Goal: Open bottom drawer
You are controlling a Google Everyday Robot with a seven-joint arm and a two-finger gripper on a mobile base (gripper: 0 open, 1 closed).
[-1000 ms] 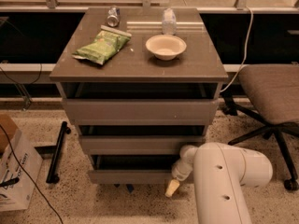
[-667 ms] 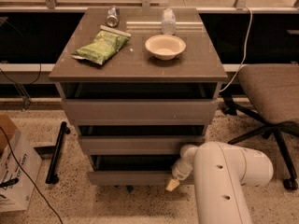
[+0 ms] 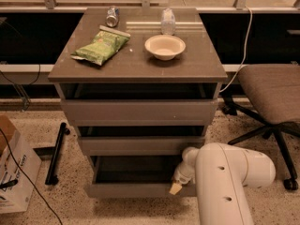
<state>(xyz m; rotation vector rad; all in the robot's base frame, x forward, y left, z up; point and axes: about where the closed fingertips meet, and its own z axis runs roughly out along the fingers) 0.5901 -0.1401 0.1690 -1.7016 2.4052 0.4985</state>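
The grey-brown cabinet has three drawers. The bottom drawer (image 3: 136,190) is pulled out partway, its flat front forward of the middle drawer front (image 3: 140,145) and its dark inside showing. My white arm (image 3: 225,182) reaches in from the lower right. My gripper (image 3: 178,183) is at the right end of the bottom drawer's top edge, its yellowish fingertip (image 3: 175,188) against the front. The top drawer front (image 3: 138,111) is above, also slightly out.
On the cabinet top (image 3: 187,69) lie a green chip bag (image 3: 99,47), a white bowl (image 3: 165,46), a can (image 3: 112,16) and a plastic bottle (image 3: 168,21). An office chair (image 3: 272,97) stands at the right. A cardboard box (image 3: 14,172) and a black bar (image 3: 56,151) are on the floor at the left.
The bottom drawer has slid a little further out toward me, with my gripper staying in about the same place.
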